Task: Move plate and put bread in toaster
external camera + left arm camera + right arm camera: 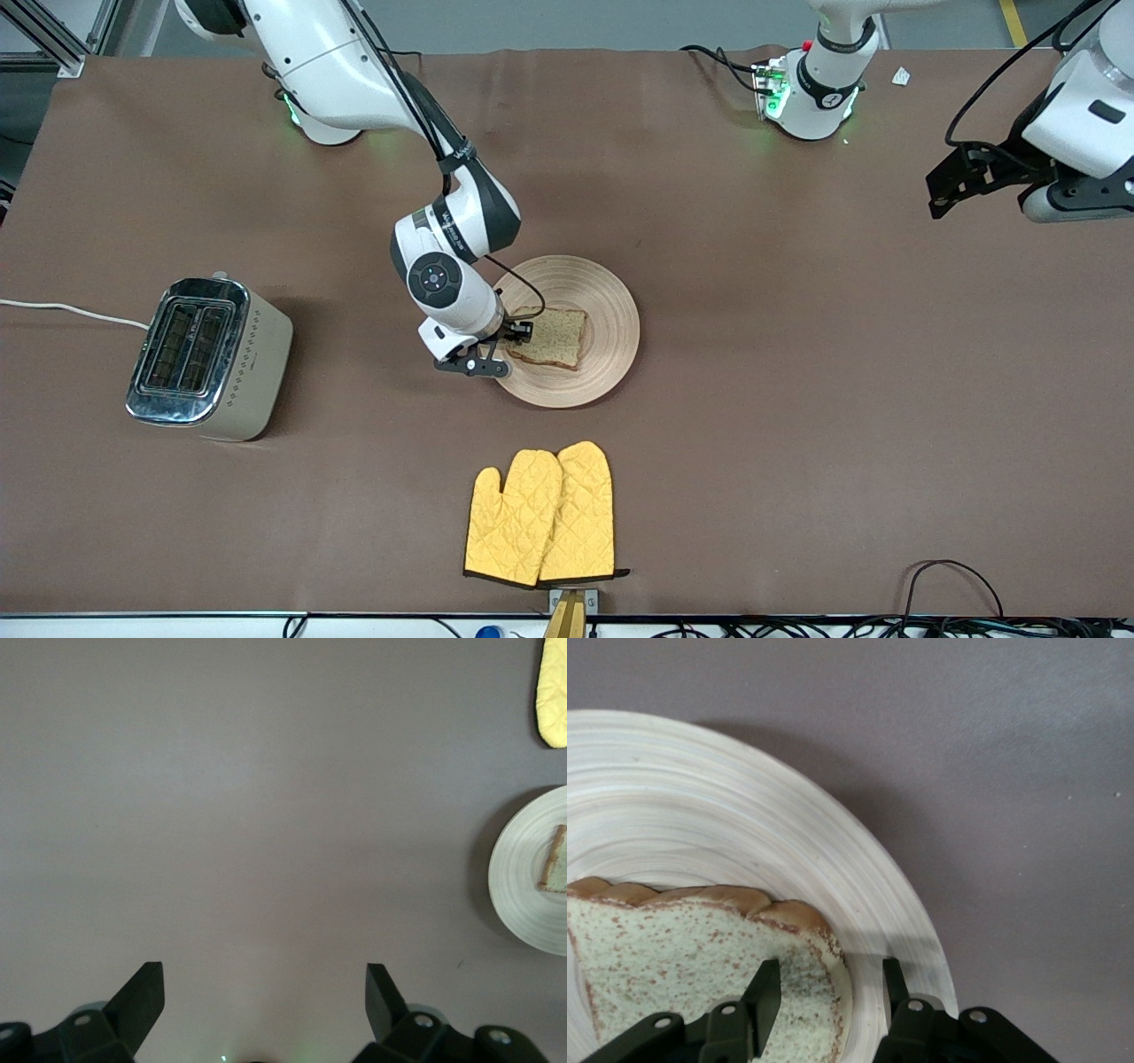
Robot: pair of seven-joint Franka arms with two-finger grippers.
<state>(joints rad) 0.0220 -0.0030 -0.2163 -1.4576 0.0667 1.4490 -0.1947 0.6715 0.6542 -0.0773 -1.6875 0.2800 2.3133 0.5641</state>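
Observation:
The beige wooden plate [611,310] lies mid-table with the speckled bread [554,337] flat on it. My right gripper [514,341] is down at the plate's rim on the toaster side. In the right wrist view the right gripper [831,967] is open: one finger is over the bread [682,948], the other over the bare plate [744,815], with the crust edge between them. The cream toaster [208,354] stands at the right arm's end of the table. My left gripper [937,190] waits open and empty above bare table [264,979].
Two yellow oven mitts [540,518] lie nearer the front camera than the plate, by the table's edge; one also shows in the left wrist view [554,691]. The toaster's white cord [71,310] runs off the table's end. The plate [523,877] shows at the left wrist view's edge.

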